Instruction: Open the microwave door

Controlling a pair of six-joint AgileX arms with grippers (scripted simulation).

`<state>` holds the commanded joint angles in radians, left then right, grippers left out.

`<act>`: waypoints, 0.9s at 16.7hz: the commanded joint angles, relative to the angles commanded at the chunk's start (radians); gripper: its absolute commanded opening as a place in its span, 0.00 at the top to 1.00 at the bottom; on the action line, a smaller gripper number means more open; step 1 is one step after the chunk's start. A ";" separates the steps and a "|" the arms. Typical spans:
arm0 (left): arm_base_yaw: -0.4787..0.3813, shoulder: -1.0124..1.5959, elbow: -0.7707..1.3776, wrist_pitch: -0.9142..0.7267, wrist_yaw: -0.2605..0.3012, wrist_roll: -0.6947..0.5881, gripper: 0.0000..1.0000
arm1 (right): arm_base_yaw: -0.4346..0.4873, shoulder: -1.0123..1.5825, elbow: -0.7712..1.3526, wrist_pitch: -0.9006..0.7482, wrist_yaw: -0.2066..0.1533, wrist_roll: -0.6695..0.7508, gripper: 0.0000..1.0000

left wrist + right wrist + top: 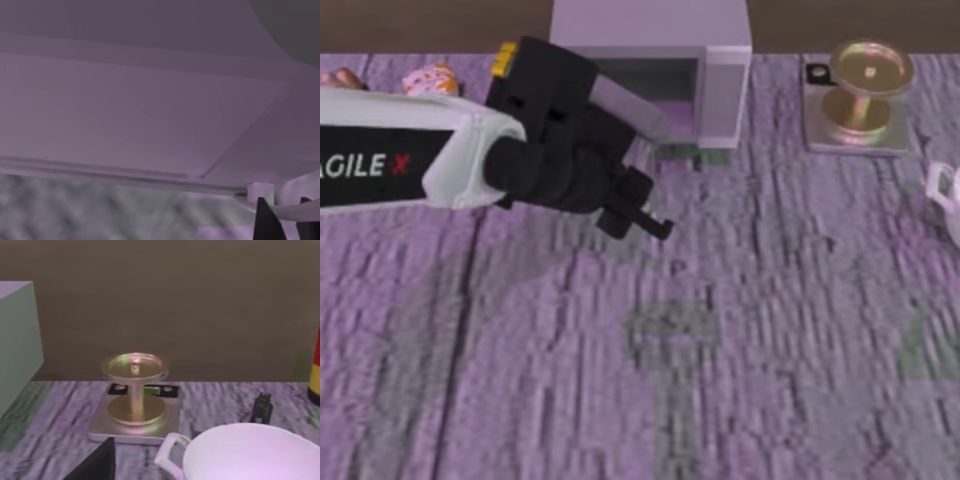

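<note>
Swinging the door (630, 108) outward: the microwave (655, 45) stands at the table's (740, 380) far edge, cavity partly exposed. The left gripper (655, 222), near the door's free edge, shows fingers slightly spread, the door's handle between them. Next, probably, wider swing. The right arm is parked off the right edge.

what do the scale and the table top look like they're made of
Scale: looks like polished metal, gold pan and stem with glinting highlights, on a duller silver-grey base. Table: seems weathered wood, matt, with streaky grain lines and a purple tint. It is rendered, so neither is certain.
</note>
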<state>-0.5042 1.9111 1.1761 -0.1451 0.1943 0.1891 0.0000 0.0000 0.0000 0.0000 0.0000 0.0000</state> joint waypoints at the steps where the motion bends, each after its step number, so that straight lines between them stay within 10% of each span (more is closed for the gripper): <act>1: 0.000 0.000 0.000 0.000 0.000 0.000 1.00 | 0.000 0.000 0.000 0.000 0.000 0.000 0.00; 15: 0.027 -0.016 -0.018 -0.011 0.052 0.064 1.00 | 0.000 0.000 0.000 0.000 0.000 0.000 0.00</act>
<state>-0.4777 1.8955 1.1579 -0.1560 0.2459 0.2533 0.0000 0.0000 0.0000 0.0000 0.0000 0.0000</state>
